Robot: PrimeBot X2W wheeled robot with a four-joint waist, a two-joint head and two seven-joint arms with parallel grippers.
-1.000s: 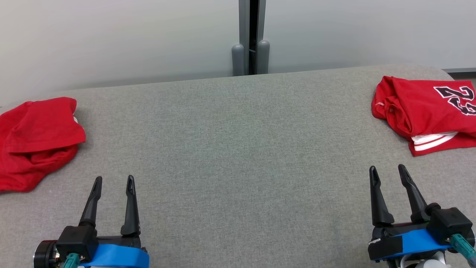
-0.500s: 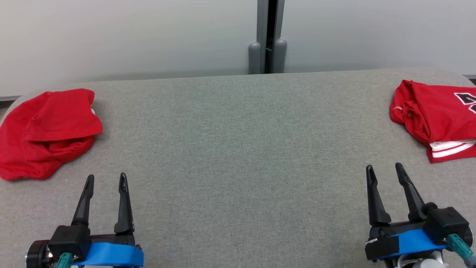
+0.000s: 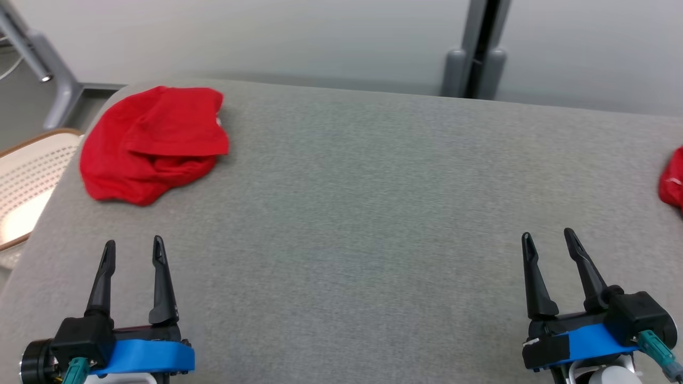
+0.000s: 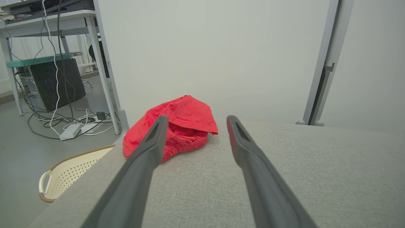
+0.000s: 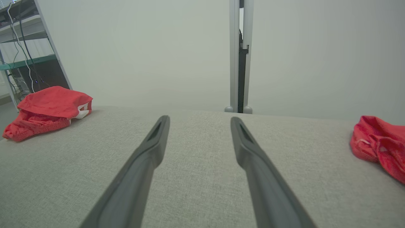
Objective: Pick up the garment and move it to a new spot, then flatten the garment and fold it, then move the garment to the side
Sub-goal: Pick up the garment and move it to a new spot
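Observation:
A crumpled red garment (image 3: 152, 141) lies at the far left of the grey padded table (image 3: 352, 213); the left wrist view has the garment (image 4: 177, 126) just ahead of that arm's fingers, and the right wrist view has it (image 5: 47, 109) far left. My left gripper (image 3: 133, 248) hovers open at the lower left, short of the garment, with nothing between its fingers. At the lower right my right gripper (image 3: 547, 237) is open and holds nothing. A second red garment (image 3: 671, 184) peeks in at the right edge, also visible as a red heap (image 5: 379, 145) in the right wrist view.
A cream perforated basket (image 3: 26, 186) stands on the floor beyond the table's left edge. Grey partition posts (image 3: 477, 58) rise behind the table. A desk with cables (image 4: 63, 63) stands off to the left.
The head camera has turned left: the whole picture slid right, bringing the left garment and basket further in and pushing the right garment almost out. Both grippers stay open.

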